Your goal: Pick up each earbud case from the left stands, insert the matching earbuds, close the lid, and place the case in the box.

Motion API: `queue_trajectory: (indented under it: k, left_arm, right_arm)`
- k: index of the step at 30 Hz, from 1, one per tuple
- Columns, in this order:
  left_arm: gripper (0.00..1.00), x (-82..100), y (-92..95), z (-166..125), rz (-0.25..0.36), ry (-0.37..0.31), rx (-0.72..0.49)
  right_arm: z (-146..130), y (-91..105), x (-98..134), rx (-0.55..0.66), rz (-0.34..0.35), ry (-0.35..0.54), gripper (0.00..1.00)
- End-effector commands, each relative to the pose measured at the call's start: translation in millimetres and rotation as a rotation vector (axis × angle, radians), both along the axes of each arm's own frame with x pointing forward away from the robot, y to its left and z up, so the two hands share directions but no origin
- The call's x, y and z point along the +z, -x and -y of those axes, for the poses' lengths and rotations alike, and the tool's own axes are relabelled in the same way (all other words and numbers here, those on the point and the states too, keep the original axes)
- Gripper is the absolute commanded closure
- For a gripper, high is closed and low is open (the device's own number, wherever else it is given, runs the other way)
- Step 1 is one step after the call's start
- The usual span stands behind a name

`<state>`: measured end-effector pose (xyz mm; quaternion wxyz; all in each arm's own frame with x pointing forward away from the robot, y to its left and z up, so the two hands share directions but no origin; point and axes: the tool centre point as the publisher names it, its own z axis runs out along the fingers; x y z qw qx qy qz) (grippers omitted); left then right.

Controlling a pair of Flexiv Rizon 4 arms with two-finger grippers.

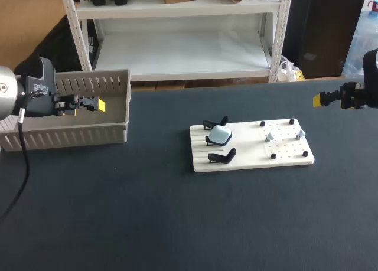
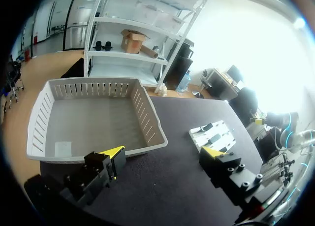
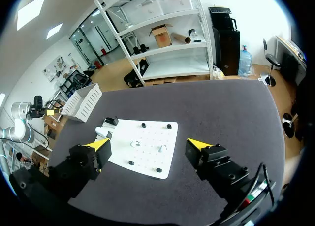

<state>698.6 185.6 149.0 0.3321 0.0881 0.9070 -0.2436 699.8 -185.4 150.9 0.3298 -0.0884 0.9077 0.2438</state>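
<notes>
Near the table's centre, a white rectangular peg board (image 1: pixel 251 147) carries three black stands (image 1: pixel 222 157) on its nine o'clock half. A pale blue rounded earbud case (image 1: pixel 221 134) sits on the middle one. Two small white earbuds (image 1: pixel 269 136) lie toward three o'clock. A grey slatted plastic box (image 1: pixel 65 135) stands at the board's nine o'clock, and the left gripper (image 2: pixel 162 154) is by it with fingers spread. The right gripper (image 3: pixel 147 146), out at three o'clock, is likewise spread.

Left gripper (image 1: pixel 99 105) hovers near the desk's (image 1: pixel 147 212) far left corner, jaws wide apart. Right gripper (image 1: pixel 326 99) hovers near the far right corner, jaws likewise apart.
</notes>
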Motion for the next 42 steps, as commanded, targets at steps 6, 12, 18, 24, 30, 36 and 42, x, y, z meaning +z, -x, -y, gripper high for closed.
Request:
queue_trajectory:
  k: [6, 12, 18, 24, 30, 36, 42]
  left_arm:
    - [0.0, 1.1, -0.9, 1, -0.005, -0.004, 0.0]
    - [0.0, 1.1, -0.9, 1, -0.005, -0.004, 0.0]
    - [0.0, 7.6, -5.6, 11, 0.049, 0.003, -0.103]
    - [0.0, 18.9, -14.5, 31, 0.124, -0.025, -0.232]
    - [0.0, 27.9, -24.6, 57, 0.251, -0.065, -0.379]
    - [0.0, 29.3, -25.2, 84, 0.343, -0.072, -0.548]
    - [0.0, 17.3, -22.5, 110, 0.392, -0.09, -0.725]
  right_arm:
    - [0, -0.3, 0, 0.001, 0.0, 0.0, 0.0]
    - [0, -0.3, 0, 0.001, 0.0, 0.0, 0.0]
    - [0, -0.3, 0, 0.001, 0.0, 0.0, 0.0]
    - [0, -0.3, 0, 0.001, 0.0, 0.0, 0.0]
    - [0, -0.3, 0, 0.001, 0.0, 0.0, 0.0]
    - [0, -0.3, 0, 0.001, 0.0, 0.0, 0.0]
    - [0, -0.3, 0, 0.001, 0.0, 0.0, 0.0]
